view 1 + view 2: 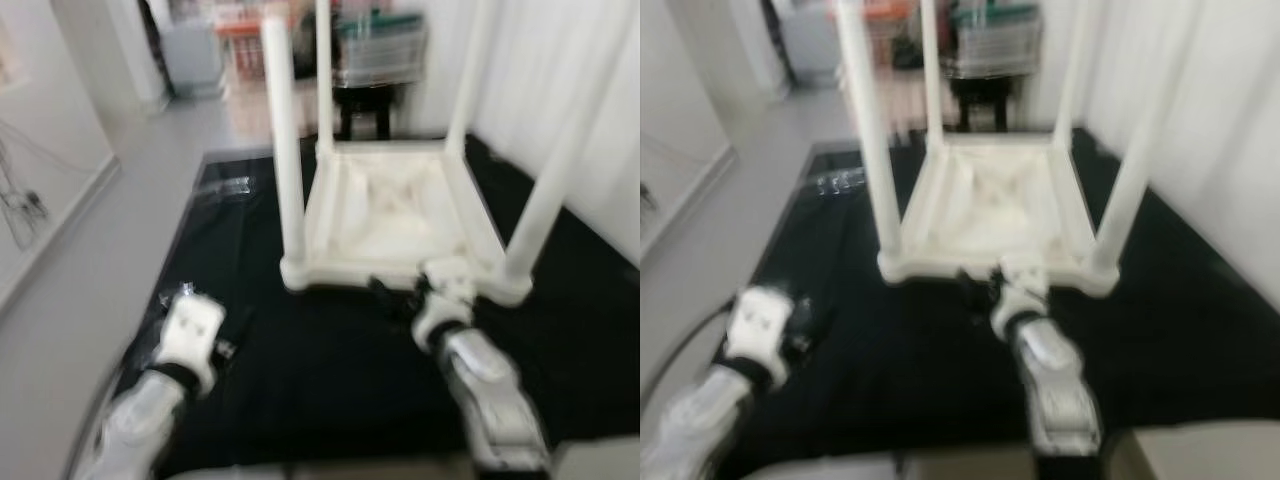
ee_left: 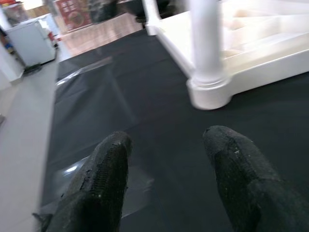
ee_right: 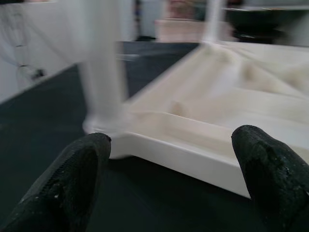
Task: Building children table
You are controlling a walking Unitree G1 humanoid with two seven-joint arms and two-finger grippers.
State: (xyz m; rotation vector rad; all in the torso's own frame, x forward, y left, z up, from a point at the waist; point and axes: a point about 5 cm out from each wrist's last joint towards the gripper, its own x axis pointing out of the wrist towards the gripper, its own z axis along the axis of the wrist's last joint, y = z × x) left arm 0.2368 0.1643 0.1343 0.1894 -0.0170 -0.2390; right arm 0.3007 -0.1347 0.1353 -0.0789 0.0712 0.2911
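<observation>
A white children's table (image 1: 390, 215) lies upside down on a black mat (image 1: 330, 350), its legs (image 1: 283, 130) pointing up. My right gripper (image 1: 400, 295) hovers just in front of the table's near rim (image 3: 183, 152); in the right wrist view its fingers (image 3: 72, 179) are spread wide and hold nothing. My left gripper (image 1: 215, 335) hangs over the mat's left part, away from the table. Its fingers (image 2: 104, 179) are apart and empty, pointing toward the near left leg's base (image 2: 208, 92).
Grey floor (image 1: 110, 230) runs along the mat's left edge, with a white wall and cables further left. A clear plastic wrap (image 1: 225, 188) lies at the mat's far left corner. White curtain or wall stands on the right. Shelves and a dark stool (image 1: 365, 100) stand behind the table.
</observation>
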